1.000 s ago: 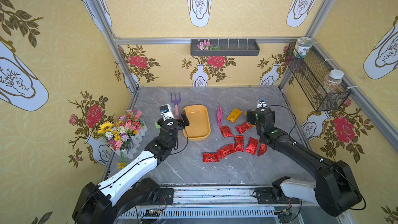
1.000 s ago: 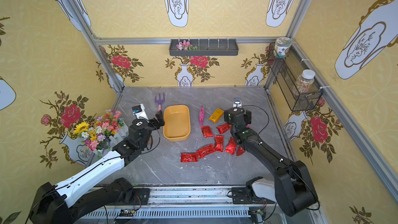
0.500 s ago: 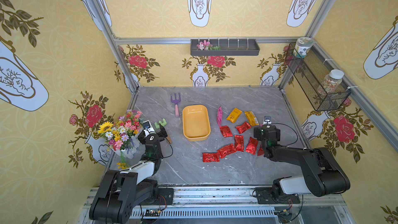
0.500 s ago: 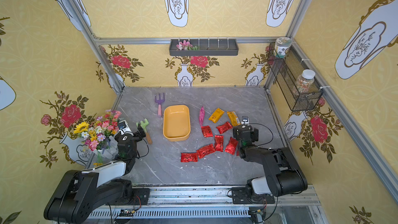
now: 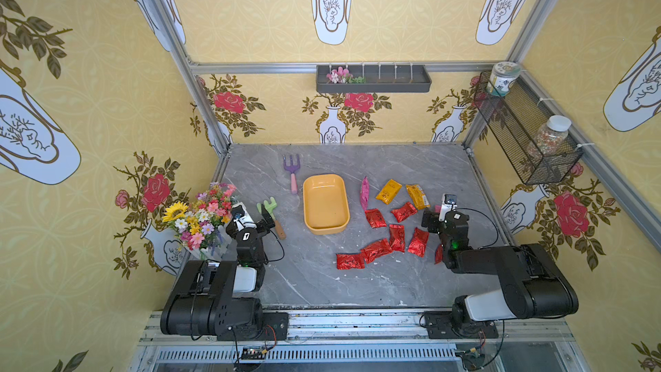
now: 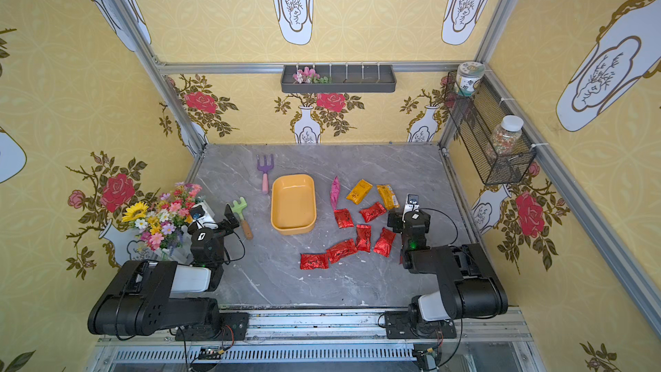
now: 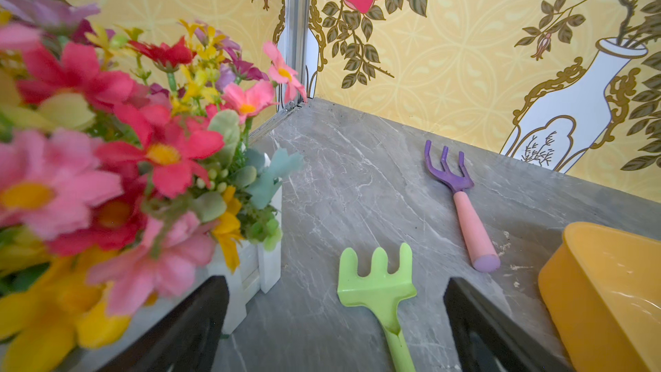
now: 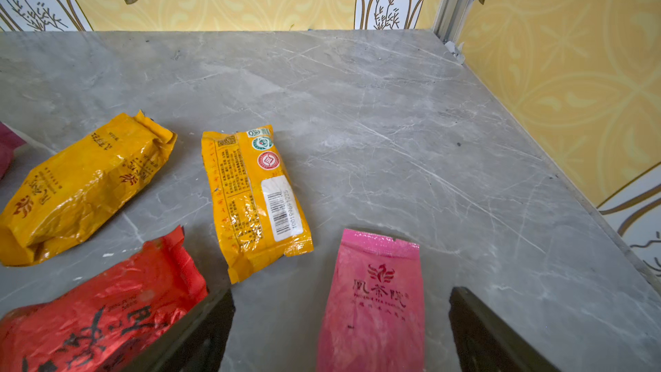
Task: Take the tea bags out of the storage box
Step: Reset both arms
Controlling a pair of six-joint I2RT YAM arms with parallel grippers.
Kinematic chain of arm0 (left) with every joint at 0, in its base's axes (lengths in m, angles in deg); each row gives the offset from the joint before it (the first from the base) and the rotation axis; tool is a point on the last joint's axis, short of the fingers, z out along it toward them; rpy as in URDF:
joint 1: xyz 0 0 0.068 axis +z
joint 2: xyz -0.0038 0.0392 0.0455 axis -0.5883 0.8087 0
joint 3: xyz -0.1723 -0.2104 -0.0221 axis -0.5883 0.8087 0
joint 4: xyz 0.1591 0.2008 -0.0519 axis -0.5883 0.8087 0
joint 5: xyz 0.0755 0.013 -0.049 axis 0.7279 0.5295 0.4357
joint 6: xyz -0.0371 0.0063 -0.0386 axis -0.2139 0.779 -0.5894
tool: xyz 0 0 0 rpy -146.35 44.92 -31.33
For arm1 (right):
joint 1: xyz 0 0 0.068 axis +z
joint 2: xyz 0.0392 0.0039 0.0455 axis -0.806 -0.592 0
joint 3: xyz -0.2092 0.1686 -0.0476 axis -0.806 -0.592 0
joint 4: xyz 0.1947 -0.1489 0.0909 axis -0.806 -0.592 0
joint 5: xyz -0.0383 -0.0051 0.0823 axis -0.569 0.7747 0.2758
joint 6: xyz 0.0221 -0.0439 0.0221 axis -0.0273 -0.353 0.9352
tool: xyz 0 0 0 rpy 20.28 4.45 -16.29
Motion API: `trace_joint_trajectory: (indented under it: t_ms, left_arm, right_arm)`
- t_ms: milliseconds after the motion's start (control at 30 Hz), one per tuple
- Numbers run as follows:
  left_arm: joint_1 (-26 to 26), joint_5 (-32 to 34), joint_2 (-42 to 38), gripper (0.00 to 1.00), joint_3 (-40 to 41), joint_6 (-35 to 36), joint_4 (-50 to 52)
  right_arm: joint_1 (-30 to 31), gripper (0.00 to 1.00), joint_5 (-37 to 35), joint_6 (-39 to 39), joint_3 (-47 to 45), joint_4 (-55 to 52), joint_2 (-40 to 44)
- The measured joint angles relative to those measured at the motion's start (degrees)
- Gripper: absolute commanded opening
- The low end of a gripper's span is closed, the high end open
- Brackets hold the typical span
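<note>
By the left edge, beside the flowers (image 5: 200, 220), the left tool (image 7: 336, 282) is gaping open over the green rake (image 5: 268, 205). The storage box (image 5: 326, 229) is sitting mid-surface (image 5: 322, 280), with the tea bags (image 5: 375, 217) lying scattered on its right. Near the right edge, the right tool (image 8: 339, 293) is standing open around a pink sachet (image 8: 372, 298).

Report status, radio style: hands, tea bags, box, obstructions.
Open and empty: left hand, right hand. Empty storage box; tea bags all out on table. Beside left hand, green rake; beside right, pink sachet.
</note>
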Motion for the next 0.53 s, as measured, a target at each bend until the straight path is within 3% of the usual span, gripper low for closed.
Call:
trace_joint_trajectory:
  t_ms: [533]
  left_arm:
    - [0.00, -0.22, 0.13, 1.00, -0.02, 0.02, -0.02]
  right_arm:
    - [0.00, 0.97, 0.81, 0.68, 0.07, 0.09, -0.11]
